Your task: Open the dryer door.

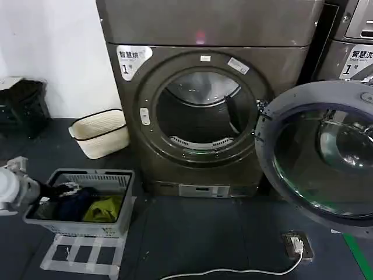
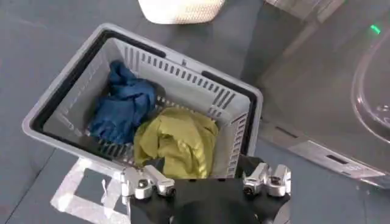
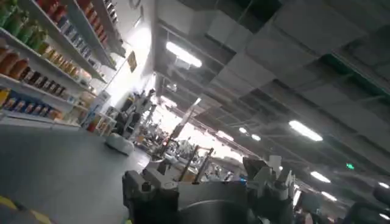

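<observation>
Head view: the dryer door (image 1: 319, 153) hangs swung wide open at the right of the bronze-grey dryer (image 1: 204, 105), its grey inner rim and dark glass facing the camera, hinged beside the round drum opening (image 1: 201, 114). The drum stands exposed, with a dark strip hanging inside near its right edge. A 2nd machine (image 1: 352, 49) stands to the right, behind the open door.

On the floor to the left of the dryer sits a cream basket (image 1: 100, 133) against the white wall. Nearer the robot, a grey laundry basket (image 1: 87, 224) rests on a white frame, holding 2 garments — a dark blue cloth (image 2: 122, 103) and a yellow-green cloth (image 2: 177, 141) side by side. A white cable (image 1: 233, 271) runs across the floor to a floor socket (image 1: 298, 245).

The left claw (image 2: 206, 182) hovers over the near edge of the laundry basket, its 2 fingers spread apart and pinching nothing; in the head view the left arm reaches in at the basket's left end.

The right claw (image 3: 207, 182) points up toward a ceiling with strip lights and store shelves — its fingers stand apart with nothing between them.
</observation>
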Tool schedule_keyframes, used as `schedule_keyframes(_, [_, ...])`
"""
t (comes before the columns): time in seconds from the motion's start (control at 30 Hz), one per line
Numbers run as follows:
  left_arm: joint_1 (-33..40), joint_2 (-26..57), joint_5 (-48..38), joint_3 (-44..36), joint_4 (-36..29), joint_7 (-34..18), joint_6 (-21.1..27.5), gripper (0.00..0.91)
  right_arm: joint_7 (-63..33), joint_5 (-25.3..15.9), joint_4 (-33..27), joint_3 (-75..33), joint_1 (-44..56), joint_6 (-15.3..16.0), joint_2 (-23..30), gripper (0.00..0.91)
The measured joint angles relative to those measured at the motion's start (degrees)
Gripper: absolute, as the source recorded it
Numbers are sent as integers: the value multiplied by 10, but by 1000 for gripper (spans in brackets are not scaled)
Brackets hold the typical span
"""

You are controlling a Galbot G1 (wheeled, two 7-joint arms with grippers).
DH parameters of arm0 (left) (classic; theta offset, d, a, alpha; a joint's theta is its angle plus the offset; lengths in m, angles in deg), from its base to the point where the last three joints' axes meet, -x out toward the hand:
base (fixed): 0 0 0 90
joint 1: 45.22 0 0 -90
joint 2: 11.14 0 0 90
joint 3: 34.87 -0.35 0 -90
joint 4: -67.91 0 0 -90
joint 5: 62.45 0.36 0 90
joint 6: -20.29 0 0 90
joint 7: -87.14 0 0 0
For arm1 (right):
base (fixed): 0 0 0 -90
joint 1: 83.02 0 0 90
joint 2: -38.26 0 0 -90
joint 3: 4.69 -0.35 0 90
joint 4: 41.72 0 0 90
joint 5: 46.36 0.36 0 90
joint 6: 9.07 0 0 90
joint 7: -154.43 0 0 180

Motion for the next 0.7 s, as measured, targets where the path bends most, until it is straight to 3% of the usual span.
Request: schedule_keyframes(0.7, [16,-6,28,-9,23,20,0,907,2,2,0,1,1,-5,0,907])
